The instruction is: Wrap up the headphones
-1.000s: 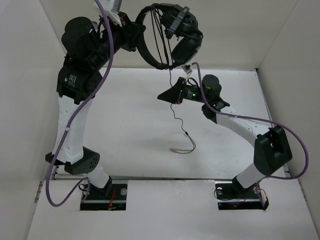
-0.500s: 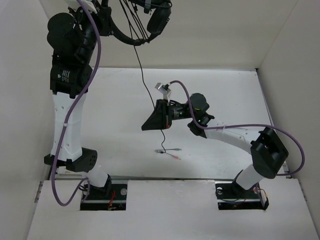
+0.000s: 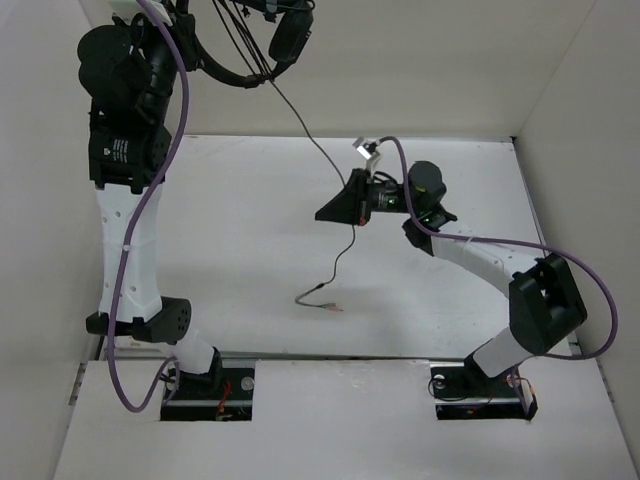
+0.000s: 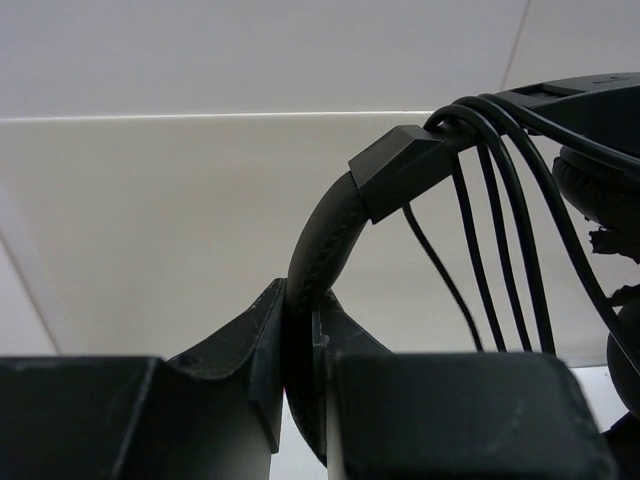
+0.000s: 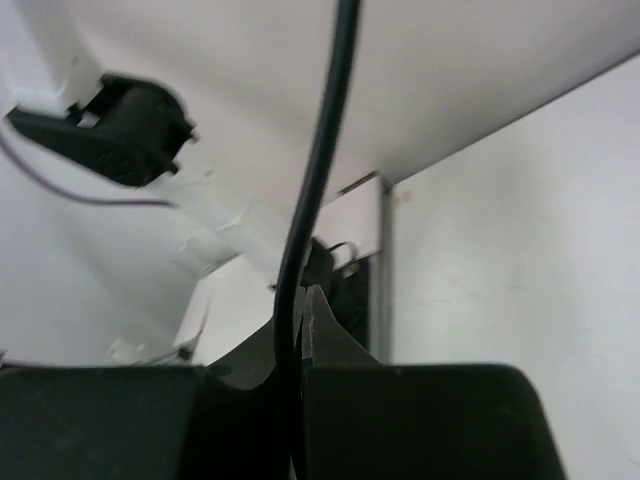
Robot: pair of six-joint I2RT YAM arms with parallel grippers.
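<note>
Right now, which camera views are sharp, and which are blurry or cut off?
Top external: evenly lit and sharp, but the headphones are cropped at the top edge. Left wrist: headband fairly sharp, foreground dark. Right wrist: the background is blurred, the cable close to the lens fairly sharp.

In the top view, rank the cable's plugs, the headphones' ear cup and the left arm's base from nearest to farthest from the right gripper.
1. Plugs: on the table, just below the right gripper.
2. Ear cup: held high, upper left.
3. Left arm's base: bottom left corner.
</note>
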